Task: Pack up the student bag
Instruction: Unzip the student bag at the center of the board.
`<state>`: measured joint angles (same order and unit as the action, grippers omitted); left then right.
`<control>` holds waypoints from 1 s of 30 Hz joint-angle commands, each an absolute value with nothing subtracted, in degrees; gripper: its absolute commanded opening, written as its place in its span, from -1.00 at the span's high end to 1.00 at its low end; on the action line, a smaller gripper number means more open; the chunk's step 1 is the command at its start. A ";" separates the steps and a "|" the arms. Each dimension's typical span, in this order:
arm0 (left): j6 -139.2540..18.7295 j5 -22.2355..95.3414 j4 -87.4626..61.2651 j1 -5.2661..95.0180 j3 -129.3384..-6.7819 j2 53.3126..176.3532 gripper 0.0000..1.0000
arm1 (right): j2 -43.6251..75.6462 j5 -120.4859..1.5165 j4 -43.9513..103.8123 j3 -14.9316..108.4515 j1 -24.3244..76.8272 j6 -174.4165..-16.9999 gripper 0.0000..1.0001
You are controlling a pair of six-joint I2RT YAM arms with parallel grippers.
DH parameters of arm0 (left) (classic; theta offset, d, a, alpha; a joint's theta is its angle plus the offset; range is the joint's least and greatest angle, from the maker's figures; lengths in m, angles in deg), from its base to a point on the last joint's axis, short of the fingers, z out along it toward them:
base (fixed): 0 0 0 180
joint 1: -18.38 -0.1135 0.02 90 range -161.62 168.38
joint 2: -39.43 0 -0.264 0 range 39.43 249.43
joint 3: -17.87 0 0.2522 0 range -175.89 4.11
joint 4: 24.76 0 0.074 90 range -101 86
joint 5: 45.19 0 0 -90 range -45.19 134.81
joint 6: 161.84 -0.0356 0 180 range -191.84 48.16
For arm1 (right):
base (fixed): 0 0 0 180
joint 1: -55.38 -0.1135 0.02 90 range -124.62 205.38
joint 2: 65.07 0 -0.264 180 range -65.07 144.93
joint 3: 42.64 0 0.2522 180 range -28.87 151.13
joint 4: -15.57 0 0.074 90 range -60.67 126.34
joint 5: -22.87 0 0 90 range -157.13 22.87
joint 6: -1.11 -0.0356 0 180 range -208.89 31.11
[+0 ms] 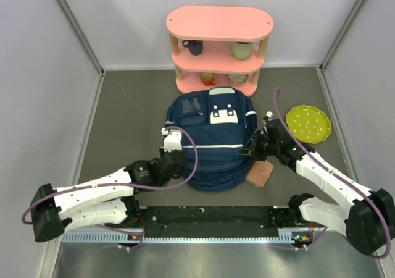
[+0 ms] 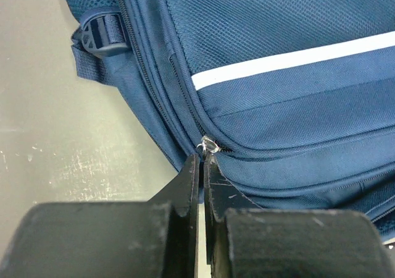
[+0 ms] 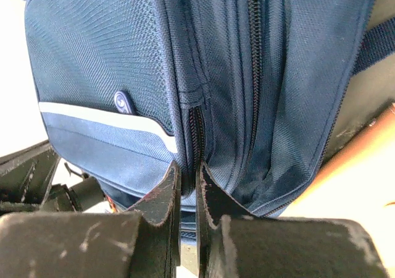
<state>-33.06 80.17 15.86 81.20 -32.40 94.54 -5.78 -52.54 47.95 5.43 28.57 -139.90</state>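
Observation:
The student bag point(image 1: 213, 139), navy with white stripes and a white patch, lies flat in the middle of the table. At its left edge my left gripper point(image 1: 178, 149) is shut, its tips point(image 2: 202, 159) pinching a small silver zipper pull point(image 2: 210, 146) at the corner of a front pocket. My right gripper point(image 1: 252, 148) is at the bag's right side. Its jaws point(image 3: 188, 168) are shut on the fabric fold beside a closed zipper point(image 3: 196, 126). The bag's zippers in both wrist views look closed.
A pink shelf point(image 1: 219, 23) with cups and bowls stands behind the bag. To the right lies a green dotted plate point(image 1: 307, 123). A tan flat object point(image 1: 260, 173) rests against the bag's lower right corner, by my right arm. Grey walls enclose the table.

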 commanded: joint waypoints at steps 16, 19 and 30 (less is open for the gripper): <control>-30.70 86.31 21.80 71.64 -37.38 104.04 0.77 | -2.76 -52.72 45.77 13.66 31.03 -130.91 1.00; -30.80 84.98 21.00 71.64 -35.62 98.42 -0.17 | -1.97 -52.10 45.68 14.37 31.12 -130.38 1.00; -31.06 85.16 26.53 71.64 -36.76 81.53 -0.96 | 2.09 -56.21 51.12 23.33 31.03 -125.28 0.10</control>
<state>-30.04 84.93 24.73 71.70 -35.00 83.13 2.33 -48.95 54.83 15.29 29.62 -129.27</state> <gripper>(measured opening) 0.975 0.297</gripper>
